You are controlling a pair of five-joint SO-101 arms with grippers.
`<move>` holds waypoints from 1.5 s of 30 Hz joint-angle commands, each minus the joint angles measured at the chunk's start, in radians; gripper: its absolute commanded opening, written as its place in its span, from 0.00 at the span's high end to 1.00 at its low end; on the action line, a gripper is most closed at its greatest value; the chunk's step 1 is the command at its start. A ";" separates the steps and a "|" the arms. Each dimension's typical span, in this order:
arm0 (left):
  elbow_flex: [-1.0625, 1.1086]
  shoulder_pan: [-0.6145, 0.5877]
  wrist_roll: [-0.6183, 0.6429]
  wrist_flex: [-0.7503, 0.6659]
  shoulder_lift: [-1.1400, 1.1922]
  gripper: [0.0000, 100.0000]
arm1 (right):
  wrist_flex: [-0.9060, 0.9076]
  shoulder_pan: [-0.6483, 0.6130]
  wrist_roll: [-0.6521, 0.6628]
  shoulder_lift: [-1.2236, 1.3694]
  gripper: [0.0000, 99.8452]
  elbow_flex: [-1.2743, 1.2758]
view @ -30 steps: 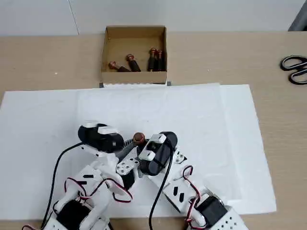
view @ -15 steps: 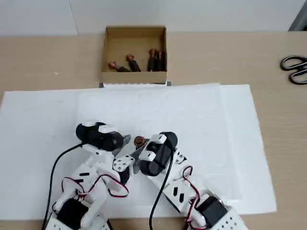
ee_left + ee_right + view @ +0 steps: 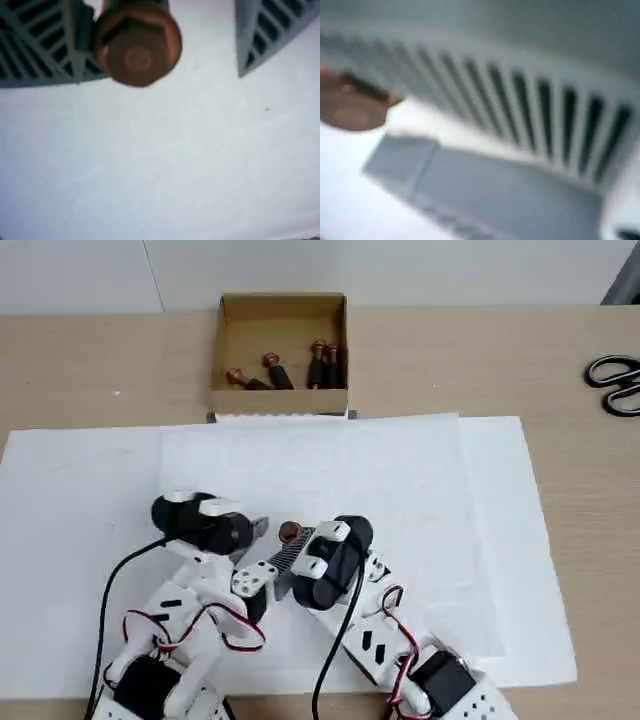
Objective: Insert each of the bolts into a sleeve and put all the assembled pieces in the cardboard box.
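Tabletop (image 3: 90,360) of pale wood seen from above, much of it covered by a white sheet (image 3: 400,480). Two white robot arms reach in from the near edge and meet over the sheet. Cardboard box (image 3: 280,400) sits just beyond the sheet's far edge, with several copper-headed assembled pieces (image 3: 322,362) inside. Scissors (image 3: 615,383) lie far right. Left gripper (image 3: 258,529) has its jaws apart. A copper-headed bolt (image 3: 137,42) sits just beside one ribbed finger (image 3: 35,45), between the left gripper and the right gripper (image 3: 295,550). The right one grips it.

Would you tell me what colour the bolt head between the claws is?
Round bolt head: coppery brown, clearest in the left wrist view.
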 commanded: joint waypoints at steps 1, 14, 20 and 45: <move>-0.054 -0.008 -0.003 -0.011 -0.011 0.82 | -0.031 0.010 0.006 -0.016 1.00 -0.032; -0.130 -0.305 0.005 -0.183 -0.011 0.99 | -0.030 0.151 0.006 -0.016 1.00 -0.011; -0.054 -0.485 -0.078 -0.100 -0.011 0.99 | -0.028 0.217 0.002 -0.016 1.00 0.018; 0.222 -0.572 -0.186 -0.100 -0.011 0.99 | -0.030 0.503 -0.071 -0.005 1.00 -0.176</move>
